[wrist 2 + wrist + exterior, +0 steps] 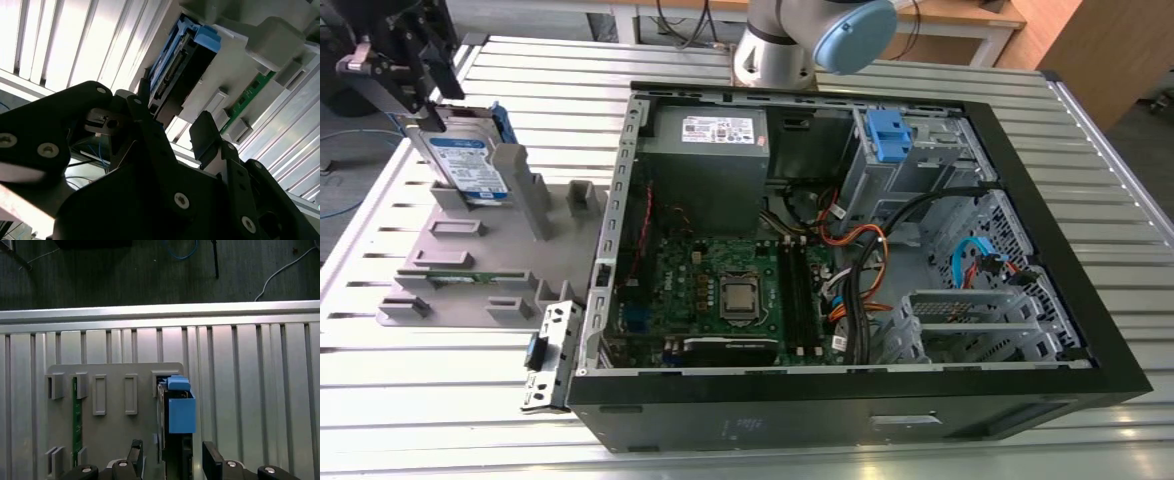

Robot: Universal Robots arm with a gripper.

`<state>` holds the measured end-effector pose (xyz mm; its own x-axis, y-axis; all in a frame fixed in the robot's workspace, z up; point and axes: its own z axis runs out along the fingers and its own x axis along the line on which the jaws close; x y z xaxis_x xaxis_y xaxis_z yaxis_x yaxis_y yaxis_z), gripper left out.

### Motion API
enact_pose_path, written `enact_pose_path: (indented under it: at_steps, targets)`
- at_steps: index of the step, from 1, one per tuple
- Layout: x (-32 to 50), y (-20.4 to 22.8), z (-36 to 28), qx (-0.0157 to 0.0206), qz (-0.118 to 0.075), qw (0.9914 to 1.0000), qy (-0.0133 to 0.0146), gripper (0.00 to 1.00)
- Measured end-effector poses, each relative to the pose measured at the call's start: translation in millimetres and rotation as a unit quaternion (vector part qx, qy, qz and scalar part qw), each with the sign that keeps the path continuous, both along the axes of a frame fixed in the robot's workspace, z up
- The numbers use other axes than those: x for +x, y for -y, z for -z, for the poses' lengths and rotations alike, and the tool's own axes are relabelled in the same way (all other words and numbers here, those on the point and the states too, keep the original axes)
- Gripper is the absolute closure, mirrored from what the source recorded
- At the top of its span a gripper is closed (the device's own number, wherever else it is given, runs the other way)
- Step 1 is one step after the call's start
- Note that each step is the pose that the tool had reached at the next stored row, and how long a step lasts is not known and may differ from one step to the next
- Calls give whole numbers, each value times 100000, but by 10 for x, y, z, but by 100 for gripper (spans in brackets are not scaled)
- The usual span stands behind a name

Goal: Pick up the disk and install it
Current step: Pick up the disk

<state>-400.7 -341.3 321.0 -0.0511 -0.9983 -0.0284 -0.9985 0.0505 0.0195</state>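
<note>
Claw: black two-finger gripper [172,454], jaws part open, holding nothing.
Fingers: one finger [136,454] on each broad side of the disk; in the first wrist view a gap shows between each finger and the disk.
Position of claw: over the top edge of the disk, at the far left of the exterior view.
Disk: hard drive [176,460] standing on edge in a slot of the holder, uninstalled, outside the computer case.
Disk label: blue-and-white face [464,165] turned towards the exterior camera.
Disk rail: blue plastic frame [181,412] along the disk's edges, with a tab at the end away from the claw.
Holder: grey plastic fixture plate [474,245] with raised slots, lying flat beside the case on the exterior view's left.
Memory module: green stick [464,278] seated on edge in another slot of the holder, well apart from the disk.
Table: slatted aluminium top [1107,180] carrying holder and case.
Computer case: black tower [854,420] on its side, panel off.
Case contents: grey power supply [707,150]; motherboard with bare processor [740,297]; blue latch [886,135] at the drive bay; orange cables [854,238].
Arm base: grey and light-blue joint [814,35] behind the case.
</note>
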Motion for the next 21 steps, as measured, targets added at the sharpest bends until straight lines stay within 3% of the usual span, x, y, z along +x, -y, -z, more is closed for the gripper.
enact_pose_path:
  at_steps: [6, 14, 21]
  targets:
    - [-22, 0, 52, 6, -912, 99995, 394, 42]
    - [-31, 0, 139, 3, -1827, 99982, 507, 42]
    - [-30, 0, 164, 7, -1971, 99979, 546, 42]
